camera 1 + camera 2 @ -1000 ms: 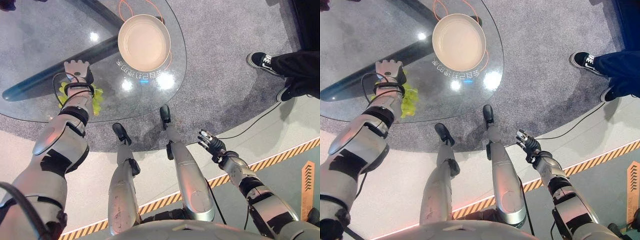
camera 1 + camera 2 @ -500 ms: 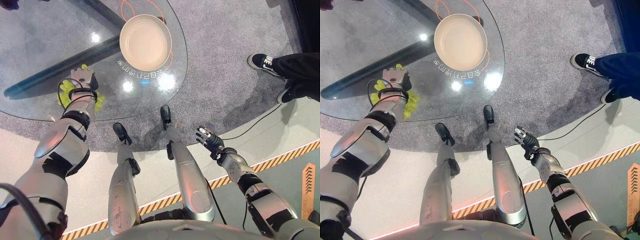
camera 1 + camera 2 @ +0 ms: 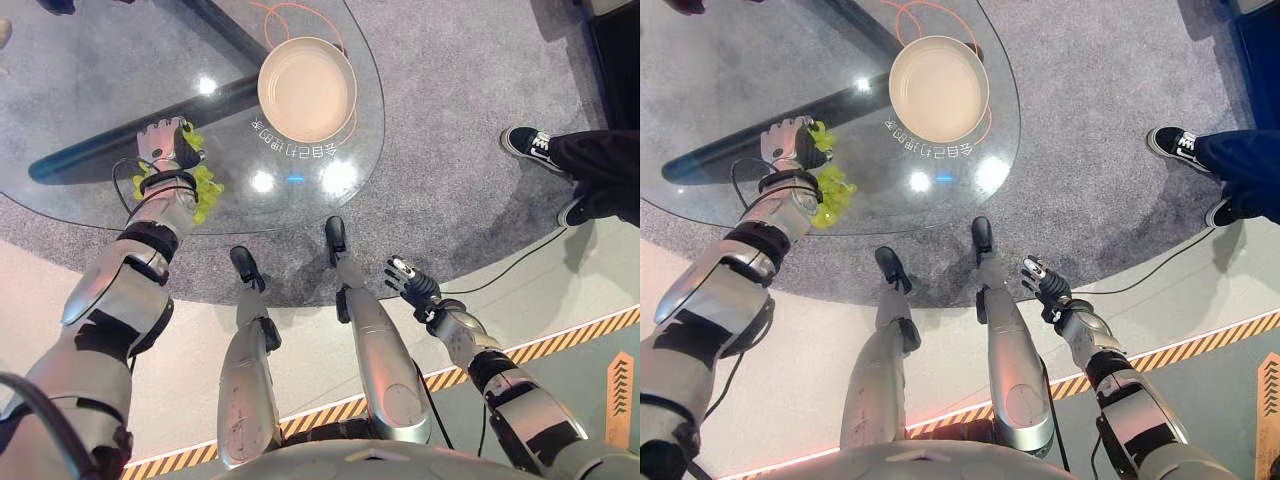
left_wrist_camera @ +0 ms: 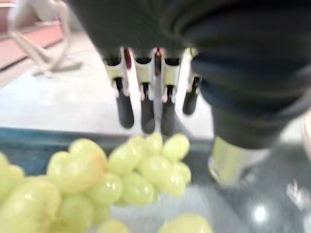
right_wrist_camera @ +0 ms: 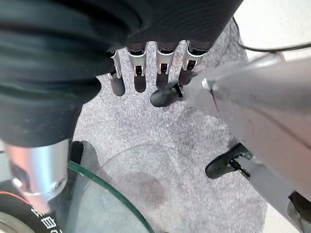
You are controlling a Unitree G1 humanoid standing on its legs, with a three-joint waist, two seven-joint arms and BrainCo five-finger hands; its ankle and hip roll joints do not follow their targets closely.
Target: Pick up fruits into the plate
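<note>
Fingers (image 4: 147, 109) of the left hand (image 3: 165, 143) are held above green grapes (image 3: 203, 183); right hand (image 3: 410, 283) hangs open.

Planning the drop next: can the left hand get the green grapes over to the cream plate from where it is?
Probably yes. The left hand is at the bunch of green grapes, and bare glass table lies between it and the empty round cream plate.

tabletop (image 3: 80, 100): you've got round clear glass, a dark beam under it, ceiling lights glaring off the surface
floor: grey carpet (image 3: 450, 90) under the tabletop, pale smooth floor nearer you
hazard tape (image 3: 560, 340): orange-black stripe crossing the floor, lower right
person (image 3: 590, 170): dark trousers, black shoes, right edge
</note>
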